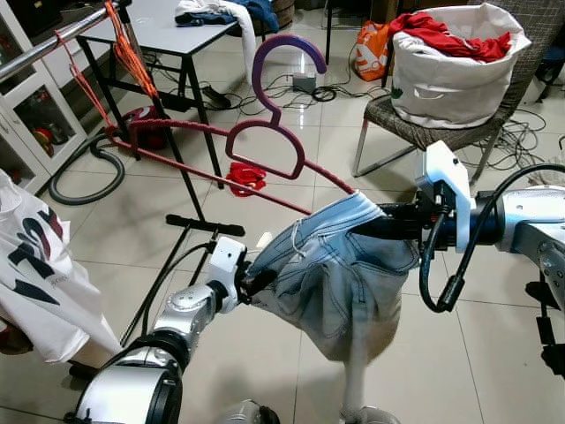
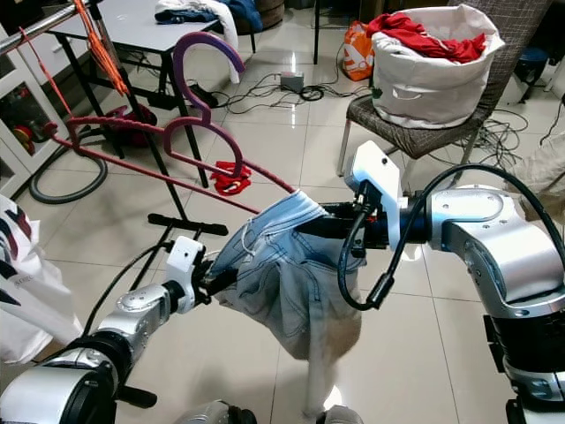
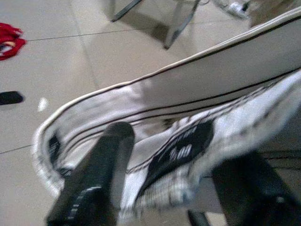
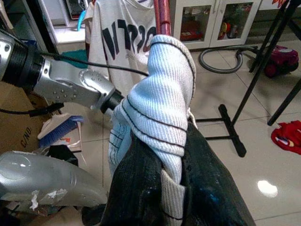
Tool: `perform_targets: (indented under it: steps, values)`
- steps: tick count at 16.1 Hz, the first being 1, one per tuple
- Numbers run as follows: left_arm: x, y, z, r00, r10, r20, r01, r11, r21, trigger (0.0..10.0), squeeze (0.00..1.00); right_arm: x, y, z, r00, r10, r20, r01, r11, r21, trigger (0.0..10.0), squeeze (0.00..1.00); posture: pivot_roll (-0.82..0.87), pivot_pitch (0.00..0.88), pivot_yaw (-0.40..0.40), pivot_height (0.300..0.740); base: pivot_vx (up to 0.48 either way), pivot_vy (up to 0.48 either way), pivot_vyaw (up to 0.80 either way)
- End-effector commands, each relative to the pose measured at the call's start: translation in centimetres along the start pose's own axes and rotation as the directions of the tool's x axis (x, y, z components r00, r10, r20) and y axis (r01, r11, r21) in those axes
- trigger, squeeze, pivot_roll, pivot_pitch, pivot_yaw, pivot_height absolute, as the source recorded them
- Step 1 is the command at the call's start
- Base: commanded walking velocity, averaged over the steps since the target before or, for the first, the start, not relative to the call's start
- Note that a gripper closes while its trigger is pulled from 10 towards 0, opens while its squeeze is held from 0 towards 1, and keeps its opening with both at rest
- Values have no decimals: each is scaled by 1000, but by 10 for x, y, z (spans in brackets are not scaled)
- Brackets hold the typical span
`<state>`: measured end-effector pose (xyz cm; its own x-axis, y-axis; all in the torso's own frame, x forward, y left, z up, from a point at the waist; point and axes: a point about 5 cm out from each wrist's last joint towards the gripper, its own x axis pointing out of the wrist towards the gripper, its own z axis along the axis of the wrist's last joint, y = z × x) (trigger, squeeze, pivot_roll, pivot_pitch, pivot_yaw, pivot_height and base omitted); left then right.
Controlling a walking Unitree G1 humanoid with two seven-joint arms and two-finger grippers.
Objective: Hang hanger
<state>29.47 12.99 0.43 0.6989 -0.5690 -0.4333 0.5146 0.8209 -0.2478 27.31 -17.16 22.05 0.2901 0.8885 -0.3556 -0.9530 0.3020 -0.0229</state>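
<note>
A maroon hanger (image 1: 265,146) with a purple hook is held up in front of me, its hook pointing up and away. Light blue denim shorts (image 1: 340,283) are draped over its near arm and sag below. My right gripper (image 1: 375,228) is shut on the shorts' waistband (image 4: 164,94), right where the hanger's red arm (image 4: 162,14) comes out of the cloth. My left gripper (image 1: 256,283) is at the shorts' other edge, open, with the striped inside of the waistband (image 3: 188,103) lying between its fingers (image 3: 94,179). A silver clothes rail (image 1: 44,40) runs across the upper left.
A white printed T-shirt (image 1: 35,274) hangs at my left. The rack's black foot (image 1: 203,225) and legs stand just ahead. On the floor are a red cloth (image 1: 245,175), a vacuum hose (image 1: 88,177) and cables. A chair with a laundry basket (image 1: 450,71) stands at right, a table (image 1: 168,35) behind.
</note>
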Motion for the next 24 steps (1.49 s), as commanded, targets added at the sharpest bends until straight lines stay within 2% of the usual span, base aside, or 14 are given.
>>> perform_targets:
  steps: [1, 2, 4, 6, 10, 13, 16, 17, 18, 20, 23, 24]
  values:
    - [0, 0, 0, 1000, -6, 14, 7, 999, -42, 0, 0, -4, 3, 16, 998, 4, 67, -1, 999, -52, 10000, 0, -227, 0, 98, 740, 0, 0, 0]
    - [2, 0, 9, 997, 5, 76, 5, 991, -131, 0, 0, -5, 1, 14, 998, -6, 66, 8, 999, -39, 10000, 0, -226, 0, 97, 740, 0, 0, 0]
    - [1, 9, 20, 989, 56, 136, -22, 971, -239, 0, 0, -7, -6, 2, 998, -53, 37, 53, 999, -9, 10000, 0, -225, 0, 97, 740, 0, 0, 0]
    - [-3, 19, 29, 978, 101, 181, -44, 955, -293, 0, 0, -8, -11, -14, 995, -95, -14, 95, 995, 17, 10000, 0, -223, 0, 98, 740, 0, 0, 0]
    - [-20, 45, 42, 956, 189, 224, -119, 949, -292, 0, 0, -10, -19, -52, 975, -183, -124, 194, 978, 79, 10000, 0, -214, 0, 101, 740, 0, 0, 0]
    - [-26, 52, 44, 948, 210, 237, -133, 944, -303, 0, 0, -7, -19, -61, 974, -188, -128, 201, 975, 97, 10000, 0, -210, 0, 100, 740, 0, 0, 0]
    - [-27, 53, 49, 948, 212, 239, -158, 961, -226, 0, 0, -6, -16, -74, 966, -168, -197, 186, 980, 77, 10000, 0, -213, 0, 99, 740, 0, 0, 0]
    - [-26, 53, 53, 952, 191, 238, -154, 974, -166, 0, 0, -7, -15, -81, 959, -168, -229, 189, 979, 73, 10000, 0, -211, 0, 98, 740, 0, 0, 0]
    - [-26, 52, 55, 954, 180, 238, -149, 979, -142, 0, 0, -7, -16, -88, 952, -172, -252, 198, 977, 81, 10000, 0, -210, 0, 98, 740, 0, 0, 0]
    - [-27, 53, 56, 957, 177, 229, -160, 983, -91, 0, 0, -7, -13, -98, 950, -173, -259, 219, 962, 162, 10000, 0, -208, 0, 102, 740, 0, 0, 0]
    - [-31, 59, 60, 953, 201, 228, -192, 979, -63, 0, 0, -11, -2, -112, 947, -147, -284, 219, 945, 242, 10000, 0, -206, 0, 100, 740, 0, 0, 0]
    - [-31, 60, 61, 952, 208, 224, -204, 978, -41, 0, 0, -10, 0, -116, 948, -145, -282, 230, 926, 298, 10000, 0, -206, 0, 98, 740, 0, 0, 0]
